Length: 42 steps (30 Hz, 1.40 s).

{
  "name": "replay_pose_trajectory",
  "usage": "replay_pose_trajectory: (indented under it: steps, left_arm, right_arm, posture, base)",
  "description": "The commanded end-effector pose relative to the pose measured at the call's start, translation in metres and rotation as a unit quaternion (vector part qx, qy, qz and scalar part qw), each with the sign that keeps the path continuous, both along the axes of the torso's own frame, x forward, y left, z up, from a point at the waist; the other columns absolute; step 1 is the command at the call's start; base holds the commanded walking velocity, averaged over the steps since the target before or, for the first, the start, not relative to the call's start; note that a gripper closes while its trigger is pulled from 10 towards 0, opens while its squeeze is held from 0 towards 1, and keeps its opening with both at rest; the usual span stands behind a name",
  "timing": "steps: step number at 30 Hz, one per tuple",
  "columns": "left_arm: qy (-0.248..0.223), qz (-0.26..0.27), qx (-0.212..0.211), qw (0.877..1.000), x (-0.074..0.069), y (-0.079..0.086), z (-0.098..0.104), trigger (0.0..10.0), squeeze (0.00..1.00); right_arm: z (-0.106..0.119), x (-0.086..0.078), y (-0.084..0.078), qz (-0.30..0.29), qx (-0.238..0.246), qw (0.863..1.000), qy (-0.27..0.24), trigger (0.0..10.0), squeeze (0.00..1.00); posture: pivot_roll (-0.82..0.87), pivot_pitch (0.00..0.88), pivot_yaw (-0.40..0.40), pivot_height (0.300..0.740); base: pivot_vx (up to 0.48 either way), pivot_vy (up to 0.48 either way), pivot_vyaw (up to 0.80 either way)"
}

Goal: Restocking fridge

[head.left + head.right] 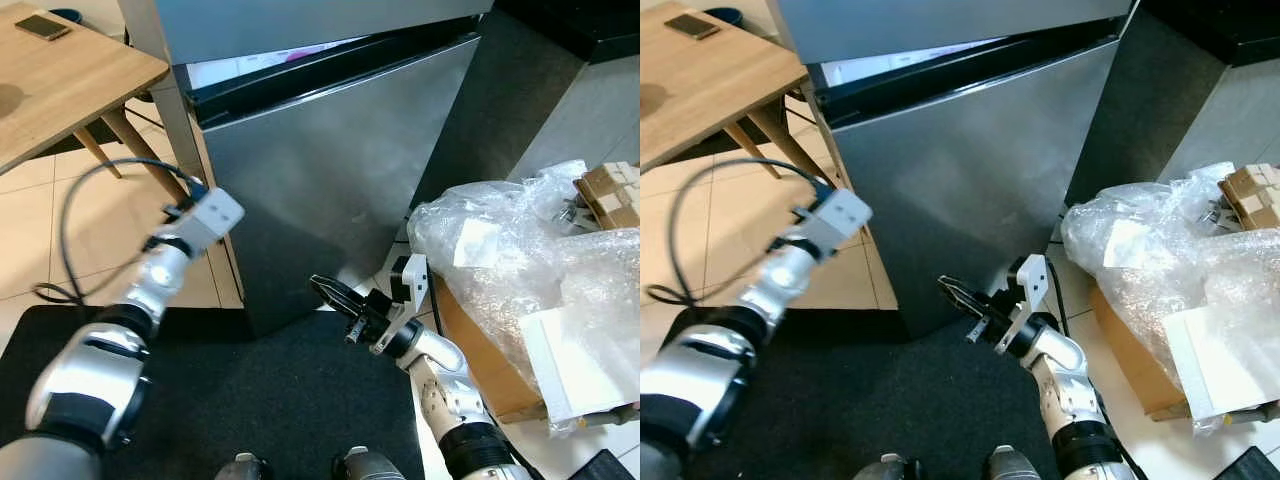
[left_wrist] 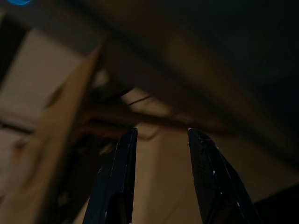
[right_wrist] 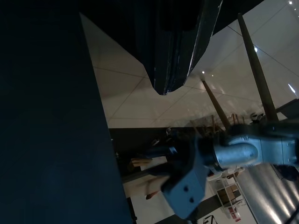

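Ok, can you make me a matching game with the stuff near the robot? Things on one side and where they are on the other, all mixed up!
Things:
1. phone
2. fridge
3. bubble wrap
4. black mat

Places:
A. on the floor under the robot
B. on the wooden table
C. heaped over a cardboard box on the robot's right
D. straight ahead, silver doors

Pairs: 1-B, 2-D, 3-C, 4-A

A wooden tabletop point(image 1: 70, 80) stands far left with a phone point(image 1: 42, 27) lying on it. At right, crumpled clear plastic wrap point(image 1: 520, 250) covers a cardboard box point(image 1: 480, 355). A dark mat point(image 1: 270, 400) covers the near floor.
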<state>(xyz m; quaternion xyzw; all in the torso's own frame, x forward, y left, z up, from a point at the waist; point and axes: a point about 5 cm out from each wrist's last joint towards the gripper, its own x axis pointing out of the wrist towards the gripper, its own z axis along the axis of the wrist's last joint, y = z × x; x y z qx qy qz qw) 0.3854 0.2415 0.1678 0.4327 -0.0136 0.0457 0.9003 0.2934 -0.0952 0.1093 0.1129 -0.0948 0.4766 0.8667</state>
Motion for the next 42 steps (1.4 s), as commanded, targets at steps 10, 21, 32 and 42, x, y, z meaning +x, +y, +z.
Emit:
replay_pose_trajectory:
  steps: [10,21,32,42]
  left_arm:
    - [-0.003,0.073,-0.055,0.996,-0.019,0.041,-0.014,10.0,0.0]
    - [0.196,0.119,-0.302,0.925,-0.096,-0.001,-0.16,10.0,0.0]
    - [0.28,0.185,-0.381,0.862,-0.16,-0.014,-0.216,10.0,0.0]
    - [0.305,0.218,-0.355,0.856,-0.18,-0.02,-0.231,10.0,0.0]
  right_arm:
    - [-0.01,-0.006,0.005,0.015,-0.005,1.0,0.02,10.0,0.0]
    - [-0.063,-0.001,-0.016,-0.101,-0.117,0.977,0.146,10.0,0.0]
    - [-0.126,-0.026,-0.081,-0.326,-0.184,0.87,0.322,10.0,0.0]
    - [-0.148,-0.044,-0.087,-0.388,-0.176,0.814,0.394,10.0,0.0]
  posture:
    - [-0.15,0.198,0.006,0.738]
    - [-0.15,0.138,0.01,0.738]
    - [-0.11,0.099,-0.021,0.738]
    - [-0.11,0.083,-0.014,0.738]
  base:
    - [0.0,0.0,0.0]
    - [0.0,0.0,0.0]
    - [0.0,0.0,0.0]
    - [0.0,0.0,0.0]
